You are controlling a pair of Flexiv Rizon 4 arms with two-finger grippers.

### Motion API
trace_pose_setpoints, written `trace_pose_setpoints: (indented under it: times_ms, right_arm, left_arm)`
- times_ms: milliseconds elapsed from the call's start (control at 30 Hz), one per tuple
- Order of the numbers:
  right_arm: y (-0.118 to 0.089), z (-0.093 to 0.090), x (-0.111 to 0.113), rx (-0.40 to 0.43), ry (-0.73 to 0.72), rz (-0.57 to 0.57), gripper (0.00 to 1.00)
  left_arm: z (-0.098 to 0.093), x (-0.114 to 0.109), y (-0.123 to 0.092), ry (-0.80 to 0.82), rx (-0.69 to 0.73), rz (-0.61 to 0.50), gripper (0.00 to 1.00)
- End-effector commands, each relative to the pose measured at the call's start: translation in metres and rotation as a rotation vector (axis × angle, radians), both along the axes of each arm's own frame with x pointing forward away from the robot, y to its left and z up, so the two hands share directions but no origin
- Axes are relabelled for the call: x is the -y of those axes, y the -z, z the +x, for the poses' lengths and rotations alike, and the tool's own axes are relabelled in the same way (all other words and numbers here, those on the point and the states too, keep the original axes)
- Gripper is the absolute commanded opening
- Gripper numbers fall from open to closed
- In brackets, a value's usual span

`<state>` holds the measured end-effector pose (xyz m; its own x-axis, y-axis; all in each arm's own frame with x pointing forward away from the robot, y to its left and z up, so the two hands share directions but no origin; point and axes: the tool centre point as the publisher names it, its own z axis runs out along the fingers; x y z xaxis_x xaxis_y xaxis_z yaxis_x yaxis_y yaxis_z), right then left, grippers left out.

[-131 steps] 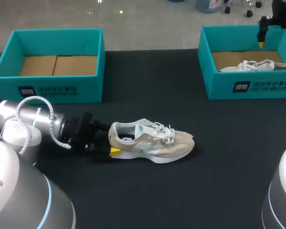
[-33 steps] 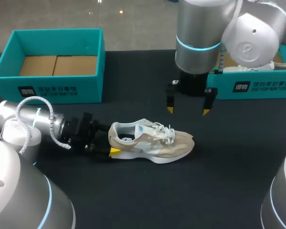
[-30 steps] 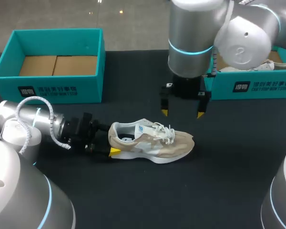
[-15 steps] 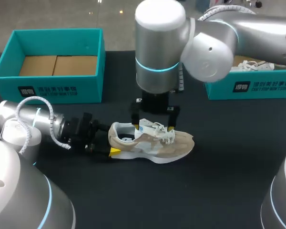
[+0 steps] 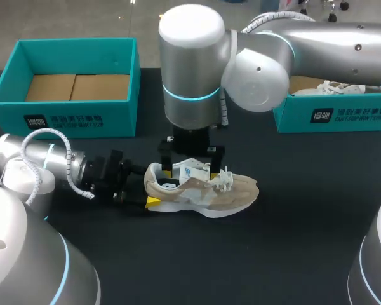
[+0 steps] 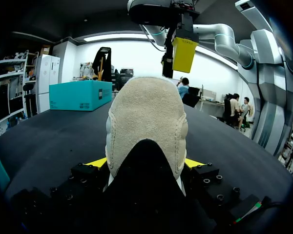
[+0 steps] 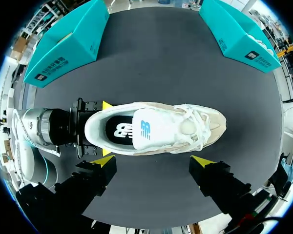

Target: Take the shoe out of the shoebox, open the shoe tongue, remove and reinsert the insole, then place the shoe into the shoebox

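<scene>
A beige and white sneaker (image 5: 206, 190) stands on its sole on the black table, toe to the right. My left gripper (image 5: 147, 189) is shut on its heel (image 6: 145, 122), with a yellow tip on each side. My right gripper (image 5: 188, 166) hangs open just above the shoe's opening and laces, touching nothing. From the right wrist view, that gripper (image 7: 155, 161) looks straight down on the white tongue (image 7: 149, 129) and the dark insole (image 7: 118, 130). The left gripper (image 7: 106, 129) shows there too, at the heel.
An empty teal shoebox (image 5: 70, 114) stands at the back left. A second teal shoebox (image 5: 330, 114) at the back right holds another white shoe (image 5: 340, 87). My right arm's thick body reaches across the table's middle.
My right arm has swung left from near the right shoebox and come down over the sneaker, its gripper open throughout. The left gripper and the shoe have not moved.
</scene>
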<state>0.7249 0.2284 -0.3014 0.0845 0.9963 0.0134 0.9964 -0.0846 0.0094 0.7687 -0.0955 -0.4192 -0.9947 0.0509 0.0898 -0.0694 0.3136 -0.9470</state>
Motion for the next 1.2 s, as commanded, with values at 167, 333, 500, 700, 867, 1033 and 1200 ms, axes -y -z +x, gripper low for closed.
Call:
trace_pose_setpoints:
  times_ms: [167,333,500,700,867,1033,1200]
  right_arm:
    - [0.012,0.009,0.006,0.006,0.061,-0.01,1.0]
    - [0.018,0.02,0.012,0.04,0.085,-0.062,1.0]
    - [0.019,0.026,0.012,0.044,0.081,-0.097,1.0]
    - [0.014,0.021,0.005,0.048,0.06,-0.1,1.0]
    - [0.024,0.022,-0.005,0.073,0.032,-0.159,1.0]
    - [0.031,0.023,-0.015,0.08,0.019,-0.185,1.0]
    - [0.039,0.021,-0.021,0.093,0.006,-0.248,1.0]
  left_arm:
    - [-0.001,0.0,0.0,-0.002,0.001,0.002,0.0]
    - [-0.001,0.0,0.0,-0.002,0.001,0.002,0.0]
    - [-0.001,0.0,0.0,-0.002,0.001,0.002,0.0]
    - [-0.001,0.0,0.0,-0.002,0.001,0.002,0.0]
    - [-0.001,0.0,0.0,-0.002,0.001,0.002,0.0]
    - [-0.001,0.0,0.0,-0.002,0.001,0.002,0.0]
    - [-0.001,0.0,0.0,-0.002,0.001,0.002,0.0]
